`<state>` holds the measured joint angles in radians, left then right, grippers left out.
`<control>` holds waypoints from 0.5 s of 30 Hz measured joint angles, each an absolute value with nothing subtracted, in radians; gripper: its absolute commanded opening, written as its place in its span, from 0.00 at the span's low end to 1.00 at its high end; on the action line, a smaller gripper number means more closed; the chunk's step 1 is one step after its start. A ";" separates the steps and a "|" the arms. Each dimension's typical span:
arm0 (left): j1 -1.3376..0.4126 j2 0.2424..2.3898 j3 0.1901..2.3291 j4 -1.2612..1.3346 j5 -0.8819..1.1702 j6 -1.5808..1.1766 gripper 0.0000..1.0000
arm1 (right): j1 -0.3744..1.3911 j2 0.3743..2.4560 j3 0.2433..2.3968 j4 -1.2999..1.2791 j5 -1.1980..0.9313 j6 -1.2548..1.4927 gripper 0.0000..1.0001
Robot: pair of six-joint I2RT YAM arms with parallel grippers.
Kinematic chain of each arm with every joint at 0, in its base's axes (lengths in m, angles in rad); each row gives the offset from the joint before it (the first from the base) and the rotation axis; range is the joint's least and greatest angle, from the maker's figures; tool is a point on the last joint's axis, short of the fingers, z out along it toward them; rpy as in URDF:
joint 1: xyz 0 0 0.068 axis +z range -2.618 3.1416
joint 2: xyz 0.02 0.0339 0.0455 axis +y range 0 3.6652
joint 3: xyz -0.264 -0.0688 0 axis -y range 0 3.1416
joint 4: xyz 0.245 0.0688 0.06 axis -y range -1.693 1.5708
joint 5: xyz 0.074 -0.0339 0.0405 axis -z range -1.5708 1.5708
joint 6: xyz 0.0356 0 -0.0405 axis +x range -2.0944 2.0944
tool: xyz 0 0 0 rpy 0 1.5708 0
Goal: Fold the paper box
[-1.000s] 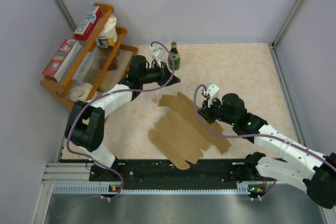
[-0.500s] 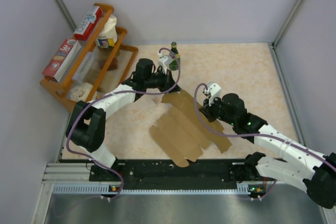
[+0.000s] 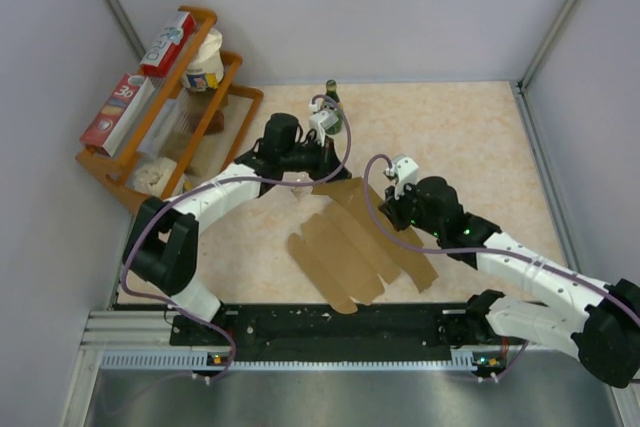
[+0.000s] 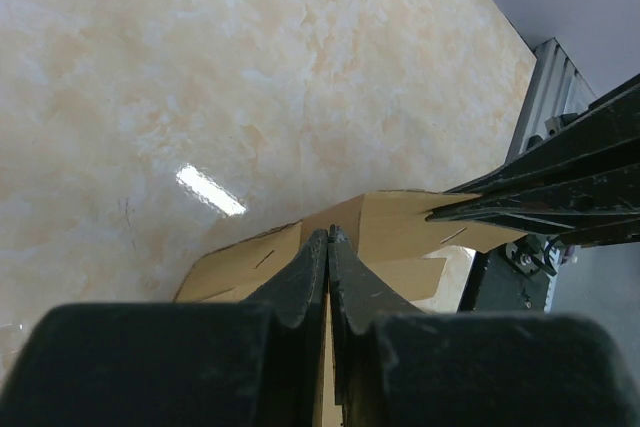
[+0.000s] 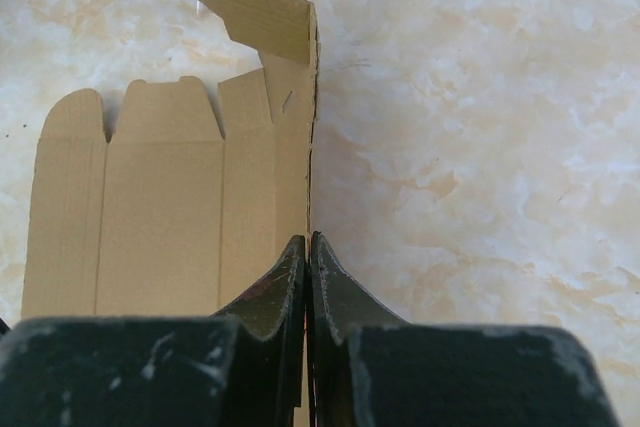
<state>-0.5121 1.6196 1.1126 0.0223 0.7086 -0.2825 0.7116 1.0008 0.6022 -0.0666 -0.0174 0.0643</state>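
The flat brown die-cut cardboard paper box (image 3: 345, 252) lay just this side of the green glass bottle (image 3: 330, 88). The left gripper (image 4: 328, 237) pinched the flap closest to that bottle, and the right gripper (image 5: 308, 239) pinched an edge panel farther from it. The first fold seemed underway. The next move called for raising both panels along their creases.

brown paper box (image 3: 345, 247), beige marbled table (image 3: 470, 137)

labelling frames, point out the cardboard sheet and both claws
cardboard sheet (image 3: 345, 247), top view, flat middle panel
left claw (image 4: 328, 235), left wrist view, between the fingertips
right claw (image 5: 307, 239), right wrist view, between the fingertips
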 measured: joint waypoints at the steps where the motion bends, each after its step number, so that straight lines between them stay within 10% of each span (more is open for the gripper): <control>1: -0.516 1.615 1.113 0.022 0.708 -0.281 0.06 | 0.712 1.004 0.602 -0.067 -0.012 0.065 0.00; 15: -0.575 1.602 1.113 0.006 0.671 -0.254 0.07 | 0.712 1.028 0.602 -0.029 0.057 0.082 0.00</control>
<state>-0.5747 1.6016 1.1126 0.0059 0.6708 -0.2543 0.7116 1.0283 0.6022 -0.0288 0.0566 0.0818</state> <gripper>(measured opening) 0.064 0.007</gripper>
